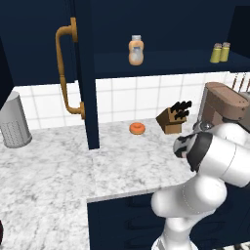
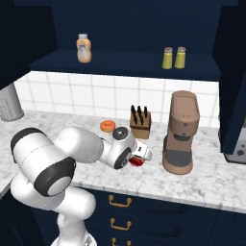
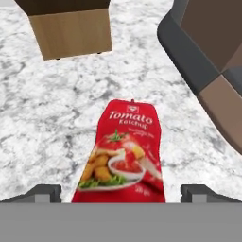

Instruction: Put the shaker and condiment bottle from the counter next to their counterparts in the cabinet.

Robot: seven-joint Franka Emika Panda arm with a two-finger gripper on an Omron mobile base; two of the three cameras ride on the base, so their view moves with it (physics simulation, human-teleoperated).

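The tool (image 3: 121,191) hangs low over the worktop (image 3: 56,118) with its 2 dark fingertips (image 3: 45,193) spread wide, 1 on each side of the condiment bottle (image 3: 124,151). In the hand view neither tip touches the bottle, so the tool holds nothing. The red bottle lies flat on the marbled stone, label up, reading "Tomato Ketchup" above a picture of food and sauce, its narrow tip pointing away from the hand. In the right base view only a sliver of red (image 2: 136,162) shows under the white hand, just left of the brown coffee machine (image 2: 181,132).

Beyond the bottle's tip stands the wooden knife block (image 3: 71,26), and the coffee machine's dark base (image 3: 189,56) runs along the right of the hand view, near the bottle but apart from it. An orange donut (image 2: 107,126) lies on the worktop left of the knife block (image 2: 140,122), close to the tiled wall.

Up in the cabinet (image 2: 125,65), 2 olive-yellow shakers (image 2: 174,57) with grey caps stand upright side by side, almost touching, toward the right of the shelf. The plump pale orange bottle (image 2: 84,48) stands upright toward the left of the same shelf, well apart from them. In the left base view the cabinet door (image 1: 83,73) stands open edge-on, with its curved orange-brown handle (image 1: 66,73) facing left. A large grey perforated canister (image 1: 13,122) sits on the worktop at the far left.
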